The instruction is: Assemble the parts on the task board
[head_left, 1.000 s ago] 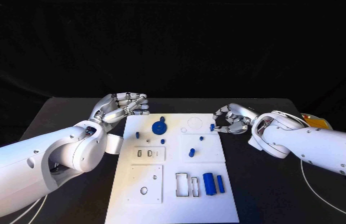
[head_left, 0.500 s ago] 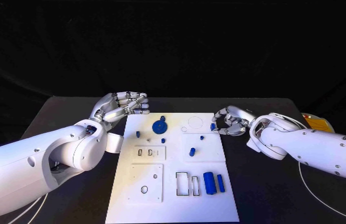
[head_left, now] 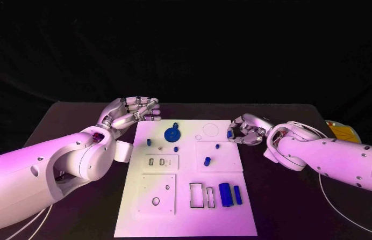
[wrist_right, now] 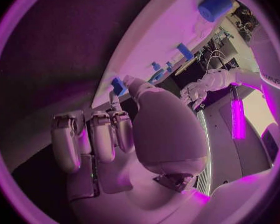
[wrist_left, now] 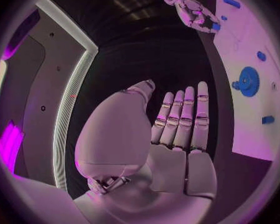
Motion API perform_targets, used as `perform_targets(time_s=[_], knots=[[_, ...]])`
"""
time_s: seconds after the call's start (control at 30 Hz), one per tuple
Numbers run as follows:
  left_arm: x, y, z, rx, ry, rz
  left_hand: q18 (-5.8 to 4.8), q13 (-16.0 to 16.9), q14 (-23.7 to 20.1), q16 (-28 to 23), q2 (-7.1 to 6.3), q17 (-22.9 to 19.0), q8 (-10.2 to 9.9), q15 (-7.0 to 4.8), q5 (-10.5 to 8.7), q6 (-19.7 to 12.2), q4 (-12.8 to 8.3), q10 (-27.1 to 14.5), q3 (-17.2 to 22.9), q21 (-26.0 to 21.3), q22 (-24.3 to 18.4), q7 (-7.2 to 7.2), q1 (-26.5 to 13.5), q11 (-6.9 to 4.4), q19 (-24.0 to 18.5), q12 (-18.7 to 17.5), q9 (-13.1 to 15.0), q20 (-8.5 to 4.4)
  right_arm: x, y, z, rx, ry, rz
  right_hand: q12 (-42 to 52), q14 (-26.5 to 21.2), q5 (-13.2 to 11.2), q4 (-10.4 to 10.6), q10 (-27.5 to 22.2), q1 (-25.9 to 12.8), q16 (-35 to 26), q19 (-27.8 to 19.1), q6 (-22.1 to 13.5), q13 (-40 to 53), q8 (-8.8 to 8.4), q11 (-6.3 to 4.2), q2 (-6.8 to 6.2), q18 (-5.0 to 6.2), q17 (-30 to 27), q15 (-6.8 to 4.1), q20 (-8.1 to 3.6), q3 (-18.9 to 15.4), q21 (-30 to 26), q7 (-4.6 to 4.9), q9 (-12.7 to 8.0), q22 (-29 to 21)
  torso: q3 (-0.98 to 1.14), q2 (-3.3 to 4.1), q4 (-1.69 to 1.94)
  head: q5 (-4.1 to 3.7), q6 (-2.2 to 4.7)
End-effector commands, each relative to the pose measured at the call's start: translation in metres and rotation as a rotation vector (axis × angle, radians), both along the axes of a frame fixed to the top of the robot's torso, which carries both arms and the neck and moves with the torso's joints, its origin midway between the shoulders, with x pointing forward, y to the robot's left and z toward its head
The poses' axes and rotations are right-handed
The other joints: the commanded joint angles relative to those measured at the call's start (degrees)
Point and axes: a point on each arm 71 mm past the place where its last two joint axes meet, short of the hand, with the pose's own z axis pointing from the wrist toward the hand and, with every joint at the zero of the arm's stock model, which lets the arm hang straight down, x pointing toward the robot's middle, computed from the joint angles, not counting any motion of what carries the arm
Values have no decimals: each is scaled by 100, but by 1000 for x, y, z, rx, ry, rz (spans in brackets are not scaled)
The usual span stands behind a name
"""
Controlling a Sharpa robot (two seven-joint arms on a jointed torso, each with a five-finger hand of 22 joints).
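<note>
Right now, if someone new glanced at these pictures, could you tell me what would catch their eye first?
The white task board lies in the middle of the black table, with a blue gear near its far end and a blue cylinder nearer the robot. The right hand pinches a small blue part at the board's right edge; the left hand hovers open beside the far left corner.

place: robot lab | evidence: black-draped table (head_left: 294,197); black backdrop (head_left: 186,41); white task board (head_left: 186,218); glowing wall strips (wrist_left: 68,99)

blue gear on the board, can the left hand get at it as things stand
Probably yes: the left hand hovers empty by the task board's far left corner, and the blue gear lies close by with nothing between them.
</note>
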Motion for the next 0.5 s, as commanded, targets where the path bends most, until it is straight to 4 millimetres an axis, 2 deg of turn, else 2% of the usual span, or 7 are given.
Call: perform_targets(time_s=[0.03, 0.33, 0.5], knots=[[0, -1, 1, -9, -3, -15, 21, 9, -24, -29, -29, 7, -25, -2, -28, -39, -3, -15, 37, 27, -5, 242, 15, -1, 27, -23, -9, 16, 0, 1, -1, 0, -1, 4, 33, 567, -35, 4, 309, 12, 21, 580, 68, 1165, 32, -34, 71, -74, 1328, -15, -2, 53, 26, -3, 7, 1482, 0, -2, 4, -4, -9], [0, -1, 1, -8, -2, -14, 22, 11, -19, -37, -32, 17, -26, -2, -30, -36, -4, -5, 39, 27, -11, 241, 16, -3, 28, -34, -7, 17, 0, 3, -1, 3, -5, 1, 42, 569, -59, 7, 317, 6, 23, 587, 88, 1174, 28, -38, 76, -77, 1336, -21, -8, 59, 35, -7, 7, 1490, -4, -1, 2, 3, -10], [0, -1, 1, -8, -2, -13, 22, 11, -19, -37, -32, 17, -26, -2, -30, -36, -4, -5, 39, 27, -11, 241, 16, -3, 28, -34, -7, 17, 1, 3, -1, 7, -18, -11, 58, 571, -100, 29, 332, -8, 25, 600, 181, 1190, 28, -61, 141, -83, 1344, -40, -26, 103, 50, -34, 14, 1505, -5, -3, 0, 2, -20]])
